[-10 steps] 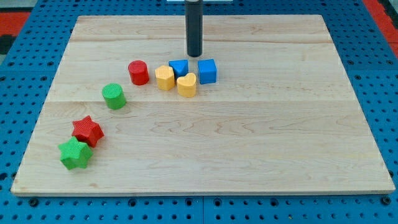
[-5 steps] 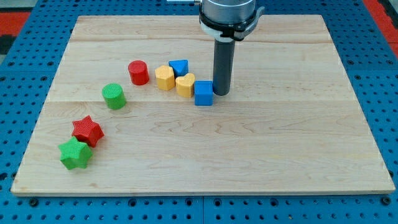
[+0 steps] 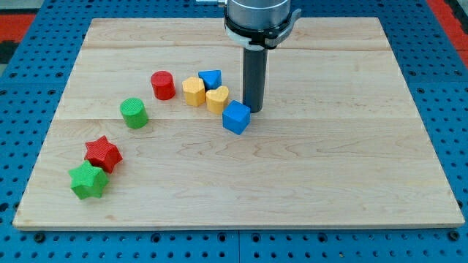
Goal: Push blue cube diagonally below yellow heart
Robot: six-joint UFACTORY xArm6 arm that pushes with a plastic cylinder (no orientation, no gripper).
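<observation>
Touching the blue cube (image 3: 236, 117) just below-right of the yellow heart (image 3: 217, 98), my tip (image 3: 254, 109), clawless, grips nothing.

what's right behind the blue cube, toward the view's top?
My tip stands at the blue cube's upper right; the yellow heart sits upper left. The rod hides bare board behind it.

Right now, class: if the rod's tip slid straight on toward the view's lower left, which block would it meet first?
My tip sits just to the upper right of the blue cube, apparently touching it. It would meet the blue cube first; the yellow heart lies beside that line, probably missed.
</observation>
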